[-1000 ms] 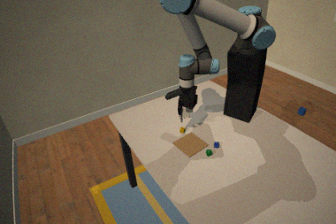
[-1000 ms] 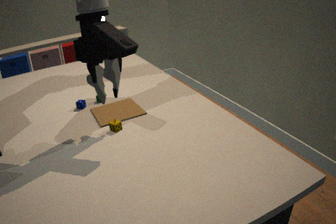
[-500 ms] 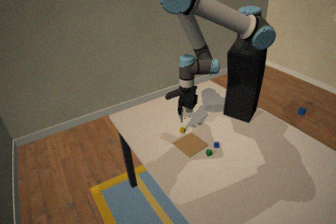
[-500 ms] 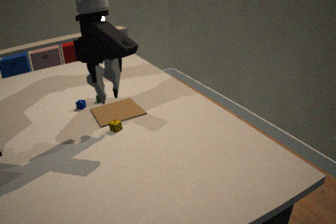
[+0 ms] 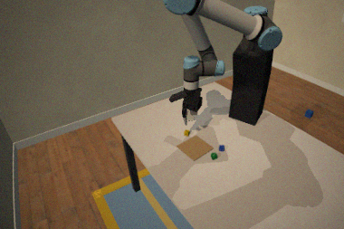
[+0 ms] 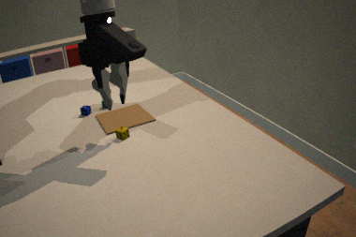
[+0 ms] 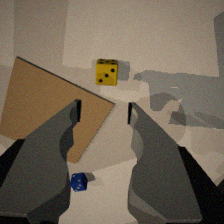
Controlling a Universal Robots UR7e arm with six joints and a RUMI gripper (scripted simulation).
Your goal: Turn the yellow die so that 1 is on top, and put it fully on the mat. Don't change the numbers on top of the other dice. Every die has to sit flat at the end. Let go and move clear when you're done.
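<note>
The yellow die (image 5: 186, 133) (image 6: 123, 133) (image 7: 107, 73) sits flat on the table, just off the mat's edge. Its top face shows three pips in the wrist view. The brown mat (image 5: 195, 147) (image 6: 133, 116) (image 7: 45, 105) bears no die. The blue die (image 5: 222, 147) (image 6: 85, 110) (image 7: 79, 182) and the green die (image 5: 214, 156) (image 6: 104, 105) stand on the table beyond the mat's other side. A finger partly hides the green one in the exterior view. My gripper (image 5: 189, 120) (image 6: 116, 105) (image 7: 105, 102) is partly open and empty, above the table near the yellow die.
The table (image 5: 235, 169) (image 6: 211, 166) carries the mat and dice. The black robot pedestal (image 5: 251, 88) stands at its back in the top view. A blue cube (image 5: 309, 113) lies on the floor. Coloured drawers (image 6: 48, 60) stand behind the table in the exterior view.
</note>
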